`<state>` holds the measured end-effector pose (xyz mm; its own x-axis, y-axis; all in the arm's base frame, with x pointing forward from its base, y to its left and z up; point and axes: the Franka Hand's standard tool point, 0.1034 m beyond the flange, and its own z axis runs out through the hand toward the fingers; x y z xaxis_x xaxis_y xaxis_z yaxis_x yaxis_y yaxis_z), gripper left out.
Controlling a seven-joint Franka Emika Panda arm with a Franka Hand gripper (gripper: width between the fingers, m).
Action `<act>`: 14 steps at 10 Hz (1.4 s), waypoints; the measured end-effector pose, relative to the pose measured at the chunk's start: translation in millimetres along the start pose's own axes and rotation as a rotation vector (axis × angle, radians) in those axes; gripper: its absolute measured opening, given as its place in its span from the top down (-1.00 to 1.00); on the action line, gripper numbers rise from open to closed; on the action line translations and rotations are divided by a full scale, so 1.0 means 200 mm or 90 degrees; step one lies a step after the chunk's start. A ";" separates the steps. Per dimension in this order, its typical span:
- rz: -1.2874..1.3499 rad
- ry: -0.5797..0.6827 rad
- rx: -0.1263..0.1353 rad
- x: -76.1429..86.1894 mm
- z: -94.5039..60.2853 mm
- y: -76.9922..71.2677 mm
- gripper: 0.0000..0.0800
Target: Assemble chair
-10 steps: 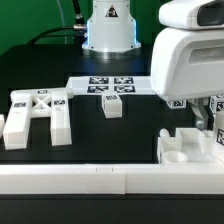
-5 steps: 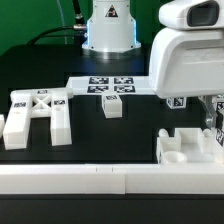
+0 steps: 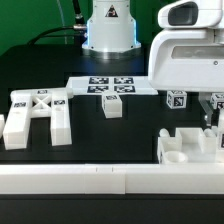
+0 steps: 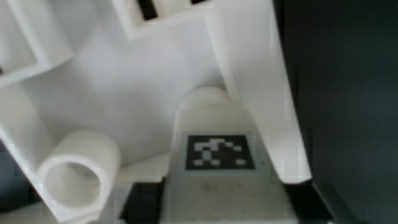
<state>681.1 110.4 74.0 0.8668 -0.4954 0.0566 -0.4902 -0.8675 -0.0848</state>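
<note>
Chair parts, listed from the exterior view's left to its right, each placed by the seat.

1. H-piece (image 3: 35, 112). It is lying flat with its tags up, well apart from the seat (image 3: 192, 150) toward the exterior view's left. It is not joined to anything.
2. Marker board (image 3: 78, 82). It is lying farther back than the seat and left of it.
3. Peg (image 3: 112, 106). It is standing loose just in front of the marker board, between the H-piece and the seat.
4. Tagged cube (image 3: 177, 99). It is showing just behind the seat's left end, under the arm's white hand. Whether it belongs to item 6 cannot be told.
5. Seat. It is sitting at the exterior view's right, with a round socket at its near corner.
6. Gripper (image 4: 217, 198). It is reaching down at the seat's right end. In the wrist view its fingers are standing narrow and clamping a tagged part (image 4: 217, 135) from both sides. This part has a rounded end and is standing upright in the seat's other round socket. Whether it is a loose leg or part of the seat itself cannot be told.

Handling note (a judgement): the step in hand appears to be gripping and turning the tagged part.
- The fingers should be pressing squarely on its flat sides.
- The hand should be turning about the part's upright axis so the part is not scraping the rib or dragging the seat.
- The tag should be facing sideways.

With items 1 and 3 loose, most of the assembly looks undone.
</note>
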 end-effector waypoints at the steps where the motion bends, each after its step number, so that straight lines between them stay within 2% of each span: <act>1: 0.071 -0.007 0.000 0.00 0.00 0.00 0.28; 4: 0.230 -0.008 -0.005 0.00 0.00 -0.01 0.28; 6: 0.228 -0.008 -0.005 0.00 0.00 -0.01 0.25; 7: 0.204 -0.008 -0.004 0.00 0.00 -0.01 -0.19; 8: 0.167 -0.008 -0.005 0.00 0.00 -0.01 -0.53; 10: 0.061 -0.008 -0.006 -0.01 0.00 -0.02 -0.61; 14: -0.189 -0.009 -0.004 0.00 0.00 -0.01 -0.62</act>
<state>682.3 112.2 73.8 0.9737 -0.2188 0.0636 -0.2151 -0.9747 -0.0608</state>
